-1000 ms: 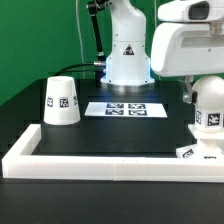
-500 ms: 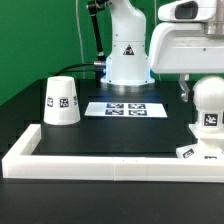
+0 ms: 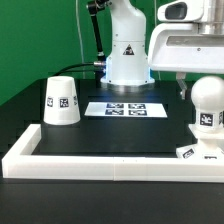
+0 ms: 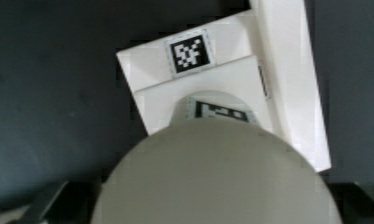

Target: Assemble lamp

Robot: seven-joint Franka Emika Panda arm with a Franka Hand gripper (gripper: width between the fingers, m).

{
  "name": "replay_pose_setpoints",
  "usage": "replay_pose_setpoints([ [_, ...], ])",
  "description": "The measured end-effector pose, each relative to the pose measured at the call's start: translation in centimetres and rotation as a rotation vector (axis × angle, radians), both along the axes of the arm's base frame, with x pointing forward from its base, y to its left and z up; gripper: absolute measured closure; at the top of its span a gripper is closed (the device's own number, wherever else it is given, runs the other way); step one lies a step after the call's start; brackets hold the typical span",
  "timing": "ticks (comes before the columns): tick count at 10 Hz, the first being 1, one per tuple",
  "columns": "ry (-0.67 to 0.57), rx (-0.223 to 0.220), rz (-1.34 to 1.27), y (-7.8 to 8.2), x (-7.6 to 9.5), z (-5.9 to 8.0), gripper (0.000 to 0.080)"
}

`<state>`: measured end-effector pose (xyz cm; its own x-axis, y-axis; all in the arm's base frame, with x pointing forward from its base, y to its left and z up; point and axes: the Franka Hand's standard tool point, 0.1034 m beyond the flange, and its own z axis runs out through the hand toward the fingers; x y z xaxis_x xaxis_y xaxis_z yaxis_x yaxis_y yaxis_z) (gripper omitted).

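Note:
My gripper point(image 3: 203, 88) is at the exterior view's right, shut on the round white bulb point(image 3: 205, 108), which hangs below it with a tag facing the camera. The bulb sits just above the small flat base point(image 3: 196, 152), which lies on the black table by the border rail. In the wrist view the bulb point(image 4: 210, 170) fills the space between my dark fingers point(image 4: 56, 205), and the tagged base point(image 4: 193, 65) lies beyond it. The cup-shaped shade point(image 3: 61, 100) stands mouth down at the exterior view's left, far from my gripper.
The white border rail point(image 3: 110, 160) runs along the front and left of the table and also shows in the wrist view point(image 4: 294, 70) beside the base. The marker board point(image 3: 125, 108) lies in the middle. The arm's white pedestal point(image 3: 127, 50) stands behind it.
My gripper and the bulb have turned in place. The base and the shade have not moved.

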<state>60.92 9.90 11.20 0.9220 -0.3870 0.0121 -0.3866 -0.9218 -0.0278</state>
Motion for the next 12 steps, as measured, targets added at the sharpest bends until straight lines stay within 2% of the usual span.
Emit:
replay_pose_setpoints([
  [6, 0.045, 0.041, -0.564, 0.56, -0.42, -0.04, 0.0219],
  [8, 0.063, 0.067, -0.748, 0.75, -0.42, -0.03, 0.0219],
  [12, 0.077, 0.087, -0.87, 0.62, -0.34, -0.04, 0.0219],
])
